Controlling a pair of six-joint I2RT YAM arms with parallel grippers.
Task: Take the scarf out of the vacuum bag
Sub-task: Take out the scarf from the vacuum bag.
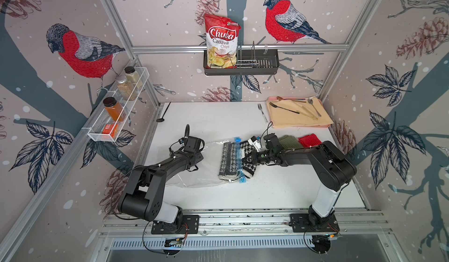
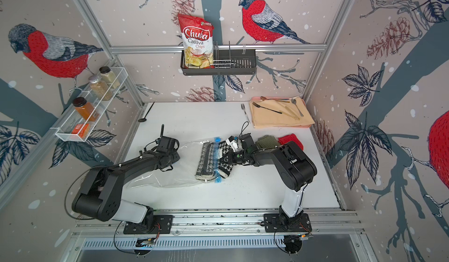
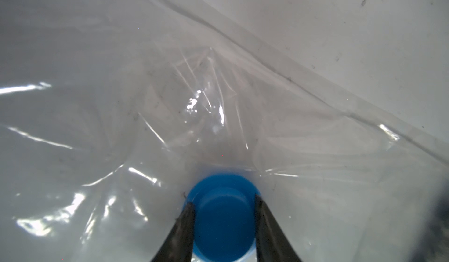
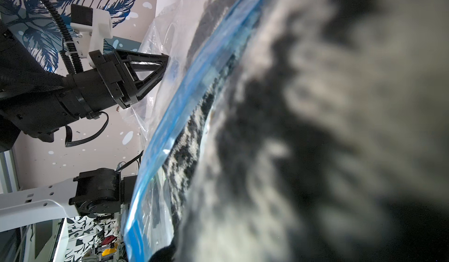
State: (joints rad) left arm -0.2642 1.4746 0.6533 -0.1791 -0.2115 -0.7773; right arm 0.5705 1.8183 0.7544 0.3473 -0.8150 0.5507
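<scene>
The scarf [image 1: 249, 167], a folded black-and-white houndstooth knit, lies flat and half out of the bag [image 1: 184, 175]. Its free end is pinched in the right fingers [image 1: 255, 158]; about half of the scarf lies beyond the light-blue zip strip [image 1: 239, 162]. The bag is clear, crinkled and flat. Its round blue valve [image 3: 222, 214] sits between the left fingers [image 3: 184, 234], touching both.

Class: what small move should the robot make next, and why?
Probably pull the right gripper, shut on the scarf, away from the vacuum bag: part of the scarf lies inside past the zip strip, and the left gripper grips the valve.
</scene>
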